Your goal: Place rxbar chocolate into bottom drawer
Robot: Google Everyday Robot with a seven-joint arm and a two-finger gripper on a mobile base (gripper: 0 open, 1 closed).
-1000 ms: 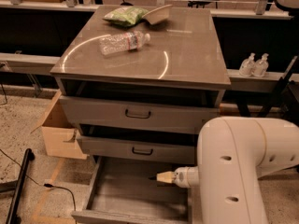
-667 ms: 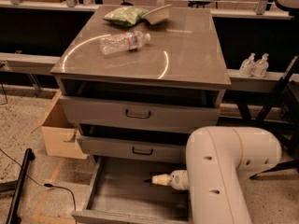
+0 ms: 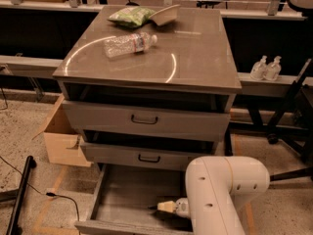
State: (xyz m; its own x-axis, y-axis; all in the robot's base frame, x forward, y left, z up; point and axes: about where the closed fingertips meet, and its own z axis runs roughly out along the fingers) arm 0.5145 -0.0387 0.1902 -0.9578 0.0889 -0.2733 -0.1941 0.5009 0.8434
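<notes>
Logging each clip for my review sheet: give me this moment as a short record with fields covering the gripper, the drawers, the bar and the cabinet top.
gripper: low inside the bottom drawer, front right
bottom drawer: pulled open, grey floor mostly bare
rxbar: probably the dark shape at the gripper's fingertips, not certain
upper drawers: set further in than the bottom one
cabinet top: water bottle lying on its side, chip bag behind it
floor, left: cardboard box

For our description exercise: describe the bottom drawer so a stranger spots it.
Find the grey cabinet. Its bottom drawer is the lowest of three. Unlike the two dark-handled drawers above, it is pulled wide open, with the robot's gripper reaching into it.
</notes>
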